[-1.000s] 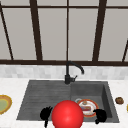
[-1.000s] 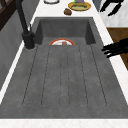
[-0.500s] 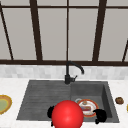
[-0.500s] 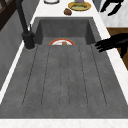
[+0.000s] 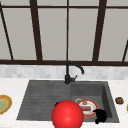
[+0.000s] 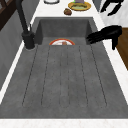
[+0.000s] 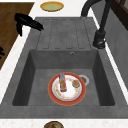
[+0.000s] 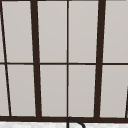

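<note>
Hovering robot hand (image 6: 106, 35) over sink (image 6: 62, 27) front rim.

Left robot hand (image 6: 106, 35): suspended in the air, palm down, fingers extended straight and close together, thumb hanging downward. Right robot hand (image 5: 100, 116): low in the front view, its finger posture indistinct.

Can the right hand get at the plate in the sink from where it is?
Probably yes. The right hand hangs open by the front rim of the basin, close to the plate lying flat on its floor. Nothing covers it, and the faucet stands behind.
</note>
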Controlling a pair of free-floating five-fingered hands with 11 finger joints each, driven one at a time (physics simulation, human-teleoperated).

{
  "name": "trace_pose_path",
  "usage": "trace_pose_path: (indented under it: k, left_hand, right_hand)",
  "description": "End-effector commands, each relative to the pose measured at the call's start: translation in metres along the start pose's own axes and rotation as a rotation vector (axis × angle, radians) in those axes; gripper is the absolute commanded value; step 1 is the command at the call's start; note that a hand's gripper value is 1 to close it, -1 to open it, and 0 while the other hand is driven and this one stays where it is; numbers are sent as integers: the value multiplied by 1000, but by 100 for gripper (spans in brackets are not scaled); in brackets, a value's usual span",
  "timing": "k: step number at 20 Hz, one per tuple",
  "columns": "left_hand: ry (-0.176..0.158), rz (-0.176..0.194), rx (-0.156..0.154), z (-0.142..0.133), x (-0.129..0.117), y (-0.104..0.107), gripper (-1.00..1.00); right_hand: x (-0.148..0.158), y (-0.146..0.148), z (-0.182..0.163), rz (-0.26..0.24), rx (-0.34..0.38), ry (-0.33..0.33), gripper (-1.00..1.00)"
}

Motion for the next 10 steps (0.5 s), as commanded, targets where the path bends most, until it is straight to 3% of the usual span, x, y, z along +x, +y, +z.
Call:
trace_pose_path:
  k: [1, 10]
  left_hand:
    - [12, 28, -38, -18, -16, 13, -100]
    - [18, 27, -48, -66, -53, 28, -100]
  right_hand:
    - [0, 0, 0, 0, 0, 0, 0]
    - [0, 0, 0, 0, 0, 0, 0]
